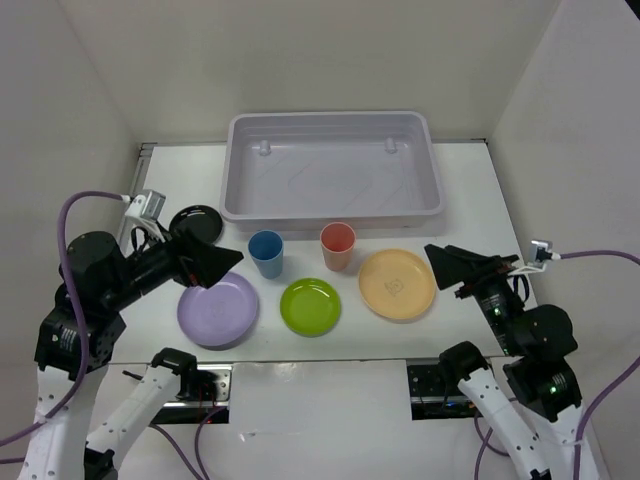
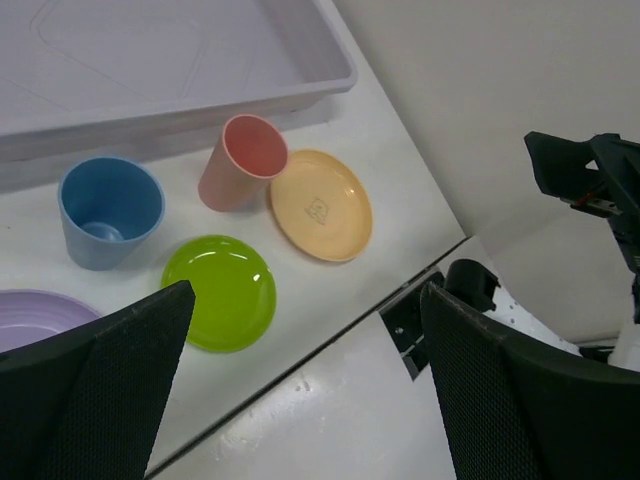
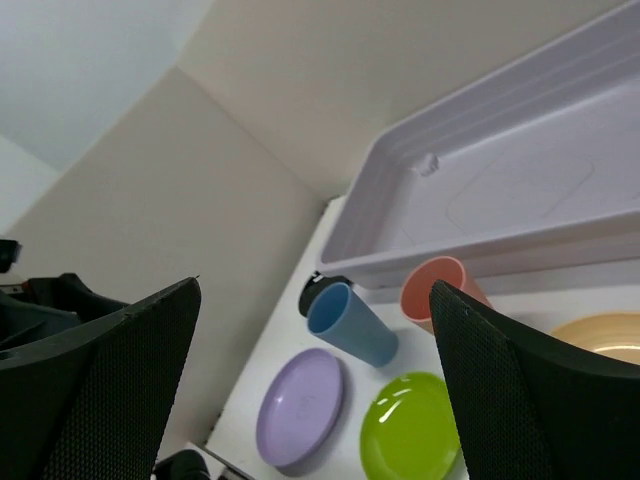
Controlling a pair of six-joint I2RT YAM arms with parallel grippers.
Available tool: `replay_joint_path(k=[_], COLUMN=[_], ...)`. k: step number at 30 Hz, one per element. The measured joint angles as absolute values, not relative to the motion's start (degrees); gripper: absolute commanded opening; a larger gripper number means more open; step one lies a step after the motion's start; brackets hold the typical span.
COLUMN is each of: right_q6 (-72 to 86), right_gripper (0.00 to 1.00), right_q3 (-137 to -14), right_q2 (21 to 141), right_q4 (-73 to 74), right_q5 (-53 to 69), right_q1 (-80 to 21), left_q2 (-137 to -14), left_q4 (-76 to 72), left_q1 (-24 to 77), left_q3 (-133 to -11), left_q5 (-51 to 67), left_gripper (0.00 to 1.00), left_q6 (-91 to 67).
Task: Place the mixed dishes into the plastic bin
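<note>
The plastic bin (image 1: 430, 190) stands empty at the back of the table. In front of it, left to right, lie the small black plate (image 1: 190, 218), blue cup (image 1: 266, 252), coral-red cup (image 1: 338, 245) and yellow-orange plate (image 1: 397, 284). The lavender plate (image 1: 217, 309) and lime-green plate (image 1: 310, 306) lie nearer. My left gripper (image 1: 215, 262) is open and empty, raised over the lavender plate's far edge. My right gripper (image 1: 450, 265) is open and empty, just right of the yellow-orange plate. The cups and plates also show in the left wrist view, with the blue cup (image 2: 103, 208) upright.
White walls close in the table on three sides. A dark seam (image 2: 330, 330) marks the table's near edge, with the arm mounts (image 1: 440, 385) below it. Purple cables (image 1: 70, 215) hang off both arms.
</note>
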State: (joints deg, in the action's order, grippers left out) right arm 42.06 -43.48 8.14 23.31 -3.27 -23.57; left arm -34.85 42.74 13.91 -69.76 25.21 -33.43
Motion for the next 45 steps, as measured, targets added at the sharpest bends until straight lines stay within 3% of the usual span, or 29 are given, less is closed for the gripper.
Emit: replay_joint_path(k=[8,15,18,19,20,22,23,24,25,27,28,29,30,31,33,37,41,43,45], right_q6=[38.9,37.5,36.6,36.3,36.3,35.8,35.7,35.4,35.3,35.6,36.3,36.8,37.7,38.5,40.6,43.1,43.9,44.1,44.2], right_gripper=[1.00,1.00,0.60,0.54,0.37,0.27,0.14,0.11,0.11,0.34,0.37,0.37,0.38,0.41,0.53,0.59,0.61,0.70,0.72], right_q3=[-43.4,-43.6,-43.6,-43.6,-43.6,-43.6,-43.6,-43.6,-43.8,-45.3,-46.1,-46.7,-47.1,-47.1,-47.2,-48.3,-49.1,-49.3,-49.8], right_q2=[19.5,41.8,49.1,50.0,50.3,50.3,50.3,50.6,51.3,53.8,55.1,56.1,56.8,57.0,57.5,62.6,68.6,69.4,69.1], right_q4=[20.2,15.7,15.7,15.7,15.7,15.5,15.4,15.4,15.8,17.1,17.9,19.0,20.5,21.9,25.4,30.3,34.2,36.1,37.4], right_q5=[-3.4,-2.5,-1.1,-1.1,-1.1,-1.1,-1.3,-1.4,-1.6,-4.0,-6.0,-8.1,-10.5,-12.8,-16.9,-22.7,-25.4,-26.7,-27.9], right_q1=[-23.2,-22.8,-23.1,-23.4,-23.9,-25.2,-25.6,-25.9,-26.2,-26.9,-27.5,-28.0,-28.4,-28.6,-28.4,-26.6,-26.1,-26.1,-25.7], left_q2=[-31.6,-27.3,-27.2,-27.1,-27.0,-26.9,-27.0,-27.5,-28.2,-31.0,-32.5,-33.8,-34.5,-35.1,-35.0,-35.1,-35.8,-35.9,-36.1], left_q4=[32.7,25.4,25.8,25.8,25.6,25.1,24.4,23.8,23.4,22.6,22.3,22.2,22.2,22.1,22.7,22.4,22.2,22.2,22.2], left_q1=[13.9,13.6,13.5,13.5,13.5,13.5,13.5,13.5,13.5,13.5,13.5,13.5,13.5,13.5,13.5,13.5,13.5,13.5,13.5], left_q3=[-68.8,-60.7,-57.6,-57.1,-56.8,-56.5,-56.3,-56.0,-55.8,-55.5,-55.3,-55.0,-54.6,-53.9,-52.5,-52.4,-52.4,-52.4,-52.4], left_q5=[23.8,18.0,12.3,10.7,9.3,7.4,6.9,6.5,6.4,6.3,6.2,5.8,5.2,4.5,3.1,3.0,3.7,3.9,4.0], left_gripper=[1.00,1.00,1.00,1.00,1.00,1.00,0.94,0.90,0.68,0.19,0.05,0.01,0.01,0.08,0.30,0.58,0.67,0.69,0.72], left_q6=[-26.6,-20.2,-17.9,-17.2,-16.6,-15.7,-15.2,-14.9,-14.9,-14.9,-14.6,-14.3,-13.9,-13.6,-13.5,-13.2,-13.1,-12.2,-11.8])
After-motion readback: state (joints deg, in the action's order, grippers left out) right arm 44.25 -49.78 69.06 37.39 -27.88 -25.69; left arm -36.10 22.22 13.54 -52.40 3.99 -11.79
